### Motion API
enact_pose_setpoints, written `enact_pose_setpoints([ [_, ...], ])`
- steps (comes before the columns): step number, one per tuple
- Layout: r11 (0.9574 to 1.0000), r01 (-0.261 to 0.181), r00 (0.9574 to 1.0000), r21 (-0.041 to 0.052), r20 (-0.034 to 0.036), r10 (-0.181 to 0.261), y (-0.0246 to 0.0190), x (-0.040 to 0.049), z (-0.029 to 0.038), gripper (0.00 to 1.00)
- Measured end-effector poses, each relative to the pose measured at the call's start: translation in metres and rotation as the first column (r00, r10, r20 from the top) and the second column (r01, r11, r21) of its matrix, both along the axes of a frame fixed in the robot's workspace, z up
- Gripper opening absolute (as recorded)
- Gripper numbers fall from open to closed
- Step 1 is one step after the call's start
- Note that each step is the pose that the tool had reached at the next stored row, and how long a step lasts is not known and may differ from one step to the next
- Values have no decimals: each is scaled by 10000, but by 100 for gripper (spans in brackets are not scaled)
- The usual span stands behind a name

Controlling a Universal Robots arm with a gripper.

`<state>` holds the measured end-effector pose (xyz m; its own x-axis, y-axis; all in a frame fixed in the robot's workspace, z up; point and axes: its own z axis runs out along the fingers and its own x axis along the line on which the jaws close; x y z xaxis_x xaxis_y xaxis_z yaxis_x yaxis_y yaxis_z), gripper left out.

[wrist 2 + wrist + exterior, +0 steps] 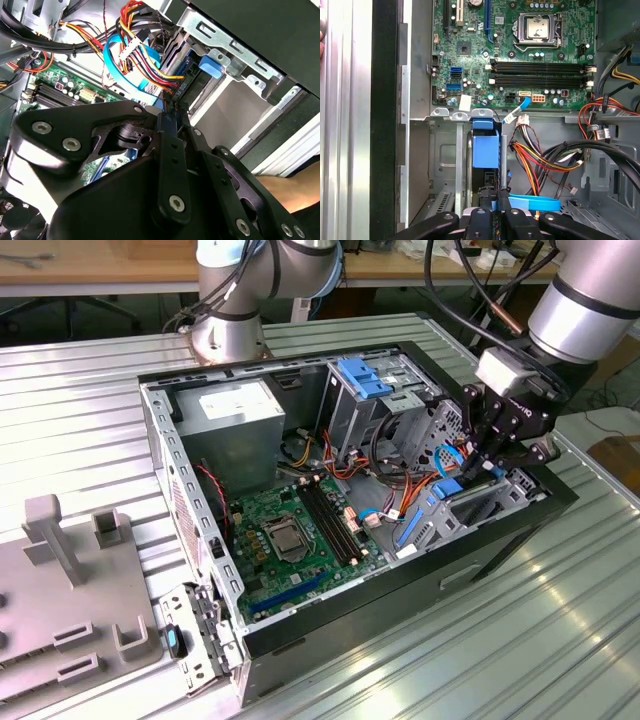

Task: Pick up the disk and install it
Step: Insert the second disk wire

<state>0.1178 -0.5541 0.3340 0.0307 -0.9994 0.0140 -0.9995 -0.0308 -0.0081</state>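
The disk (485,147), dark with bright blue rails, stands on edge in the metal bay (445,150) at the corner of the open computer case. In the exterior view the disk (448,490) sits low in that bay at the case's right end. My gripper (487,462) reaches down from above, and its black fingers (506,212) are shut on the disk's upper edge. In the second wrist view the gripper (169,107) narrows to a tip pressed against the disk next to the coloured cables. The lower part of the disk is hidden by the bay walls.
The green motherboard (300,530) lies across the case floor. A grey power supply box (235,412) and a metal cage with a blue latch (365,375) stand at the back. Loose cables (545,155) crowd the bay. A grey fixture (70,590) rests on the ribbed table.
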Motion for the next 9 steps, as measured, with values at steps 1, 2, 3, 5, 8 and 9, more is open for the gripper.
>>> enact_pose_setpoints([
  [1, 10000, 0, 10000, 0, 0, 0, 0, 0, 0, 16],
  [2, 10000, 0, 10000, -1, 0, 0, 0, 0, 0, 16],
  [3, 10000, 0, 10000, -1, 1, 0, 0, 0, 0, 16],
  [5, 10000, -2, 10000, 13, 2, 2, 1, 1, -5, 17],
  [8, 10000, 0, 10000, 6, 5, 0, 0, 0, 16, 24],
  [9, 10000, -1, 10000, 6, 8, 1, 0, 0, 31, 24],
])
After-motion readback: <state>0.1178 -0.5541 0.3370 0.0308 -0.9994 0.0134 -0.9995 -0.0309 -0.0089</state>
